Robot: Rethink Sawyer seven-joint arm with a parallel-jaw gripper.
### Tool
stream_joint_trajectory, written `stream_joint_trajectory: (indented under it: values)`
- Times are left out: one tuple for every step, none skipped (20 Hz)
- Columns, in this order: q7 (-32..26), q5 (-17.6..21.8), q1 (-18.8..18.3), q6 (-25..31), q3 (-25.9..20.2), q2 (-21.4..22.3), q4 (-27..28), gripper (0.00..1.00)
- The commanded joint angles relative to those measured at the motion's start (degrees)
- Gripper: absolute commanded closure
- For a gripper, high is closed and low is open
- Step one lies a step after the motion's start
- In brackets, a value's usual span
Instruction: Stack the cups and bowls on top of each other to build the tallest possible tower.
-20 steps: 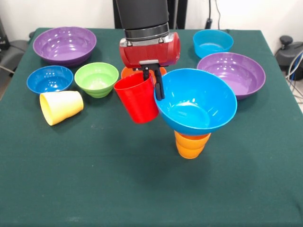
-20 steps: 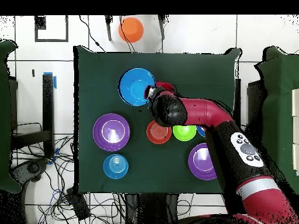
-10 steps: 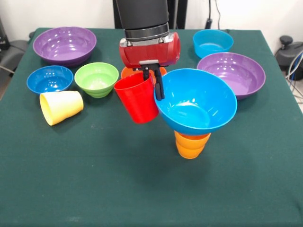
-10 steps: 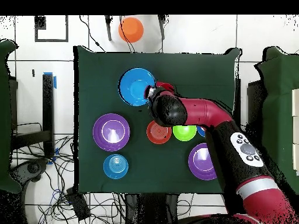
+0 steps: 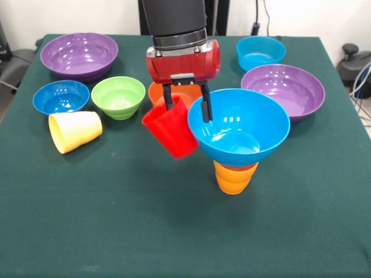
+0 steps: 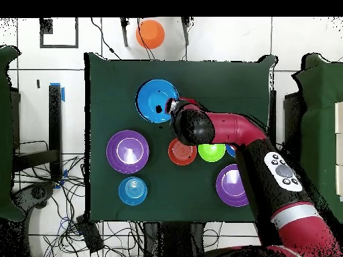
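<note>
Now the plain tapered red plastic cup hangs tilted, mouth up, just left of the large blue plastic bowl, which sits on the orange stepped cup. The gripper stands spread open above them, one finger over the bowl's rim, gripping nothing.

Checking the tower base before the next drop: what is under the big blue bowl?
The big blue bowl sits on the orange cup, which stands on the table. The cup's top is hidden by the bowl, so the seating cannot be seen.
</note>
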State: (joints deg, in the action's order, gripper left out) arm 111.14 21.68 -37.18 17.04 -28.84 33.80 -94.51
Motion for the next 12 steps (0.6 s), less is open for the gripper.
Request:
stream_joint_trajectory:
  values:
    - [-1.78,3.65,0.77,-0.02,-0.2,-2.74,2.62,0.0]
    - [-1.77,3.64,0.82,0.03,-0.18,-2.68,2.6,0.0]
    - [-1.75,3.63,0.86,0.07,-0.15,-2.63,2.58,0.0]
    - [-1.71,3.59,0.86,0.07,-0.18,-2.62,2.54,0.0]
    - [-1.67,3.6,0.87,-0.04,-0.17,-2.64,2.58,0.0]
    - [-1.69,3.58,0.86,-0.02,-0.21,-2.64,2.61,0.0]
    - [-1.7,3.56,0.84,0.0,-0.24,-2.64,2.64,0.0]
    - [-1.67,3.51,0.82,-0.03,-0.29,-2.65,2.64,0.0]
    - [-1.72,3.47,0.79,0.07,-0.36,-2.67,2.62,0.0]
    - [-1.77,3.5,0.83,0.11,-0.37,-2.66,2.6,0.0]
    - [-1.71,3.5,0.87,0.07,-0.33,-2.64,2.59,0.0]
    - [-1.69,3.51,0.87,0.03,-0.33,-2.64,2.55,0.0]
